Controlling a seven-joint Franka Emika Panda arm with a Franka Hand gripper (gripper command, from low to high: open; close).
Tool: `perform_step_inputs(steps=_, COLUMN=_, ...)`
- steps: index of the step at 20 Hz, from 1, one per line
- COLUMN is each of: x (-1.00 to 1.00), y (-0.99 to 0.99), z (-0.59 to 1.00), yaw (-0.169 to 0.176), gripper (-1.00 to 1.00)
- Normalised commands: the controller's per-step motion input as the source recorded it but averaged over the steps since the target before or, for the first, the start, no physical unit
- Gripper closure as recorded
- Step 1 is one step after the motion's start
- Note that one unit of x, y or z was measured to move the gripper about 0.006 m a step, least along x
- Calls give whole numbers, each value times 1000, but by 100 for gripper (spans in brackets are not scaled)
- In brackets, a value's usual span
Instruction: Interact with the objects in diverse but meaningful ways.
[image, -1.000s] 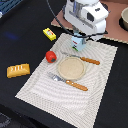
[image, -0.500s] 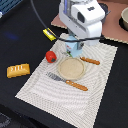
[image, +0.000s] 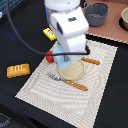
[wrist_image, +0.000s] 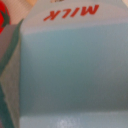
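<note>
Hanging low over the striped placemat (image: 75, 75), the arm's white body hides the gripper in the exterior view, so whether it is wide or closed I cannot tell. The milk carton (wrist_image: 70, 70) fills the wrist view, very close beneath the camera; it is being lifted. Beside the placemat's edge sits the red tomato (image: 49, 57). Off the placemat, the bread slab (image: 18, 70) and yellow box (image: 49, 33) appear untouched on the tabletop (image: 20, 30).
</note>
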Motion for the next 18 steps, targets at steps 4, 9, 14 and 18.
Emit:
perform_step_inputs(steps=4, x=-146, y=-911, z=-31, yaw=-12, gripper=100)
perform_step_inputs(steps=9, x=-148, y=-840, z=-176, yaw=-21, gripper=100)
perform_step_inputs(steps=14, x=164, y=-348, z=-173, yaw=0, gripper=100)
perform_step_inputs(steps=18, x=491, y=-85, z=-55, yaw=0, gripper=100)
